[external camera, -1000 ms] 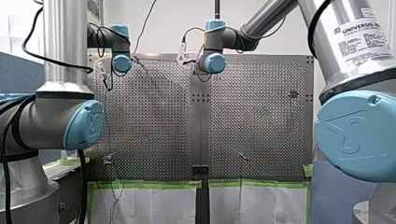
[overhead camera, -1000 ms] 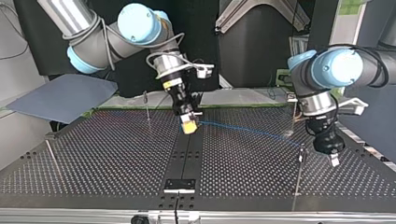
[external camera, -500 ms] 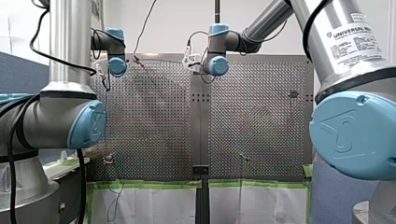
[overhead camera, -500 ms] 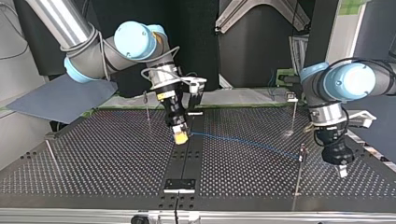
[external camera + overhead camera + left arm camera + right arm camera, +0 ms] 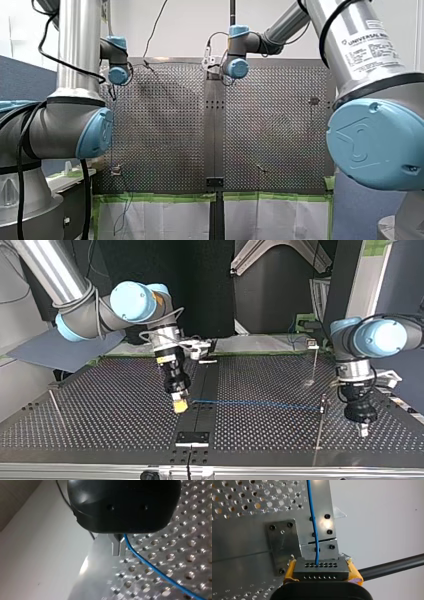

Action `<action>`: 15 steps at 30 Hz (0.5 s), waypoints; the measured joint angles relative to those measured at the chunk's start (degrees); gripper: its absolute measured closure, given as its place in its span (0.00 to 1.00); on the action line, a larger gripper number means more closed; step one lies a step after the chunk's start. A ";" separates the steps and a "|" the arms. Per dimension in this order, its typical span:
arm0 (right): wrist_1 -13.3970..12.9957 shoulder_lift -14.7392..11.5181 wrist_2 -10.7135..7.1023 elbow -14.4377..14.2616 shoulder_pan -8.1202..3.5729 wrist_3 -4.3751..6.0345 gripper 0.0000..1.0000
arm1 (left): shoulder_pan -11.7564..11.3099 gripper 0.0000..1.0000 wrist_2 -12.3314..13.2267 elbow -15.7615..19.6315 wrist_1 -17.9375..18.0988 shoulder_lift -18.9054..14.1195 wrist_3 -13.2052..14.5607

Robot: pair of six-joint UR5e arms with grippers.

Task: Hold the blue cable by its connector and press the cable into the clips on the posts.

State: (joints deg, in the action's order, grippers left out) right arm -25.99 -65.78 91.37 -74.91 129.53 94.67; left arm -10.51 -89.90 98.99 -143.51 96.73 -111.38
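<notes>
The blue cable (image 5: 255,403) starts in my right gripper (image 5: 180,405), which is clamped on the cable's connector (image 5: 320,568). In the right wrist view this dark block with its rows of holes sits squarely between the yellow pads (image 5: 354,572), and the cable leaves its face straight ahead of the gripper.

In the top view the cable runs from there in an almost level, nearly straight line toward the view's right, raised above the perforated table (image 5: 100,405). It reaches the thin post (image 5: 320,432), meeting it at the small clip (image 5: 323,401) at the top. The clip is too small to show whether the cable is seated in it.

Just beyond that post hangs my left gripper (image 5: 363,430). Its metal fingers (image 5: 115,547) stand closed together with nothing visible between their tips. In the left wrist view the cable passes just beside them, and I cannot tell whether it touches them. Farther back, a second post (image 5: 314,365) stands well apart from the cable.

The cable's long axis lies across the table from gripper to post, and the clip is at the far end of it from my right gripper. My left gripper is the nearer one to the clip. Pressing the cable in probably calls for the connector end to keep it taut and level with the clip.
</notes>
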 joint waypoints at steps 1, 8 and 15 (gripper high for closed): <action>0.24 0.32 -0.09 0.34 -0.08 0.00 1.00 | -0.02 1.00 0.56 -0.08 0.07 0.30 -0.04; 2.22 3.51 -0.30 3.53 -0.44 0.02 1.00 | 0.07 1.00 1.42 -0.20 0.09 0.83 -0.06; 3.89 6.44 -0.31 7.47 -0.70 0.01 1.00 | 0.24 1.00 1.41 -0.21 -0.11 0.85 0.05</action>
State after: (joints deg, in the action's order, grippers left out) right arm -22.10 -59.34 91.06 -67.44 128.84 94.68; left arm -10.27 -88.49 98.78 -143.62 97.58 -111.33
